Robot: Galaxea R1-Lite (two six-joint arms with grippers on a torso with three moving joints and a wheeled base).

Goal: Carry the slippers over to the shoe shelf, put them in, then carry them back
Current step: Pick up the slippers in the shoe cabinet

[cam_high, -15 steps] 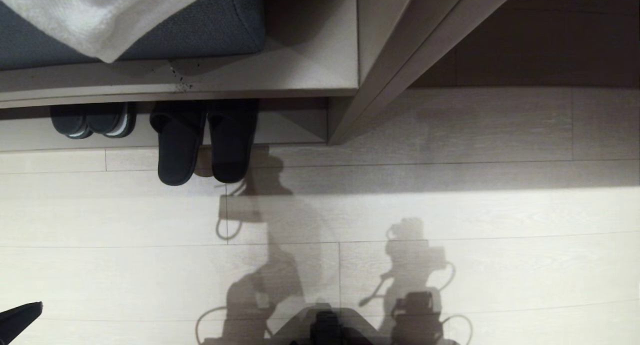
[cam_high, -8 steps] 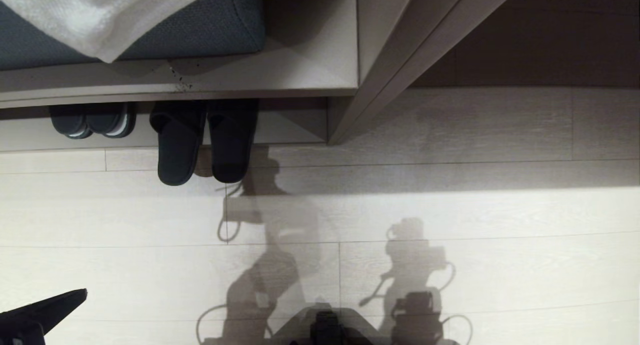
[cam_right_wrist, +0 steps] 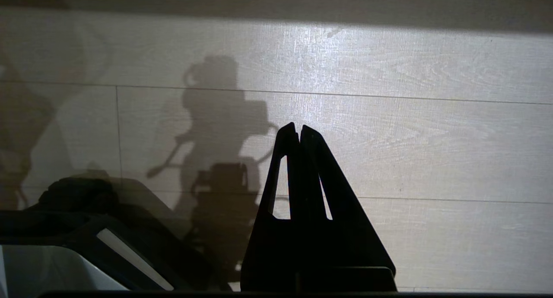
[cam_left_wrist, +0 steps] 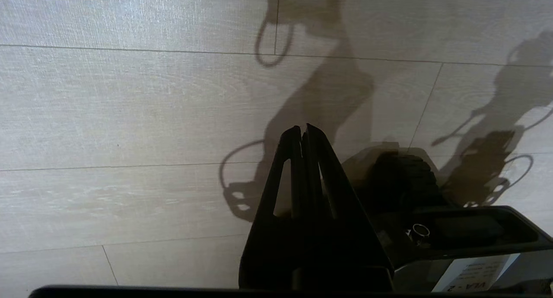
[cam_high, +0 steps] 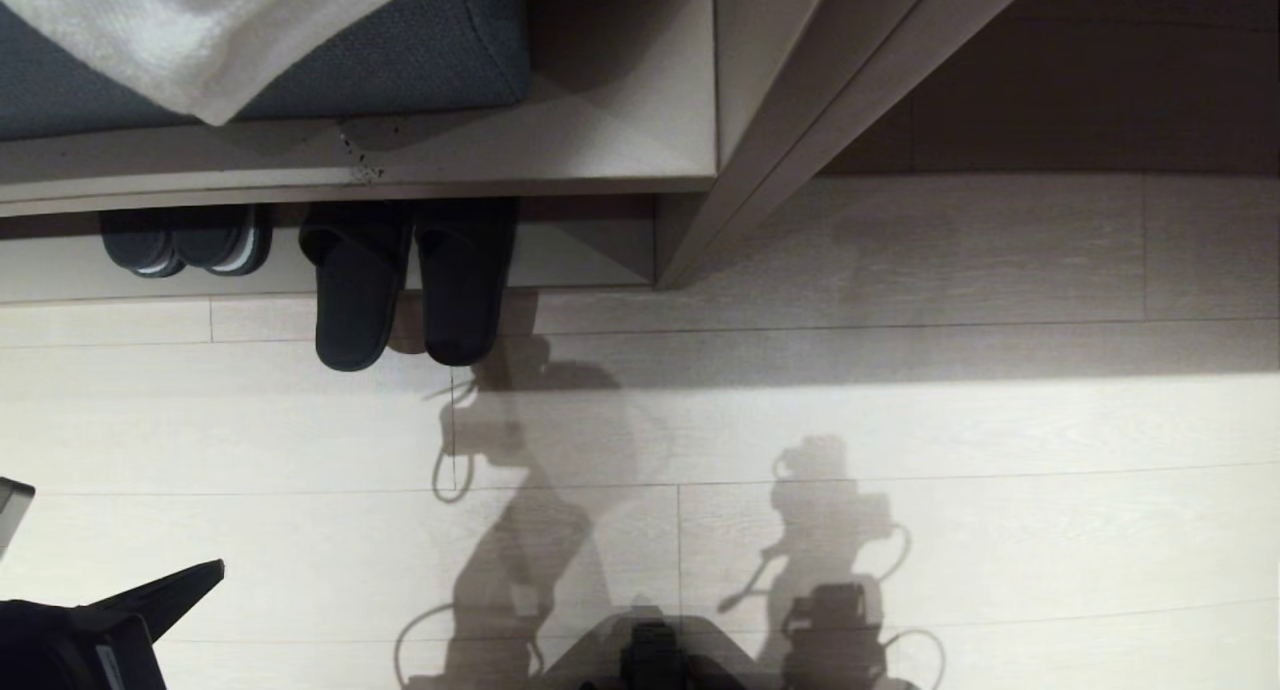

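the left gripper (cam_high: 215, 570) hangs low over the floor (cam_high: 900, 420) with its fingers pressed together and holding nothing, and the slippers (cam_high: 405, 285) lie well ahead of it, toes tucked into the shoe shelf (cam_high: 590, 255) and heels out on the floor. to fetch them back well, spread the fingers before reaching them and close on both heels together, keeping off the grey-soled pair (cam_high: 185, 240) just to their left.

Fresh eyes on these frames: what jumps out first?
The black slippers, toes tucked under the shoe shelf and heels out on the pale floor, with a grey-soled pair to their left. Below them, the robot's arm shadows fall across the planks. The left gripper, fingers shut, pokes in bottom left.
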